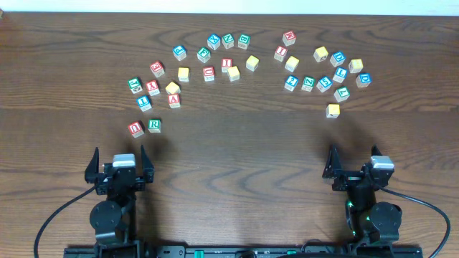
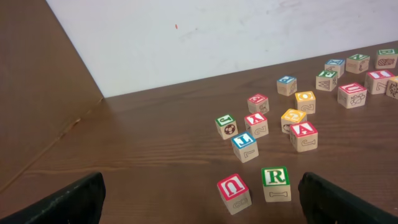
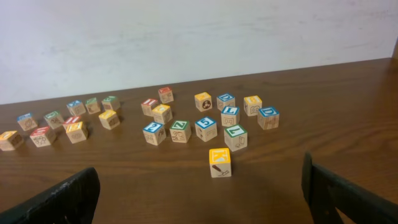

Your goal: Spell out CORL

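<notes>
Arms low, bottom of frame; left fingers [image 1: 95, 159] and right fingers [image 1: 332, 159] spread, empty. Square wooden cubes [image 1: 154, 126] on grained tabletop [image 1: 237, 161].

Looks across a dark wooden table [image 2: 155, 143] past the left gripper [image 2: 200, 193], black fingers [image 2: 68, 202] wide apart at 7 and 5 o'clock, onto a green R cube [image 2: 275, 182] just beside a red-lettered cube [image 2: 234, 193] at its 9 o'clock, more cubes [image 2: 293, 118] scattered toward 2 o'clock.

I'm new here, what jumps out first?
A loose arc of small wooden letter cubes lies scattered across the far side of the dark table. Nearest the open left gripper sits a green R cube beside a red-lettered cube; a lone yellow cube stands before the open right gripper.
</notes>
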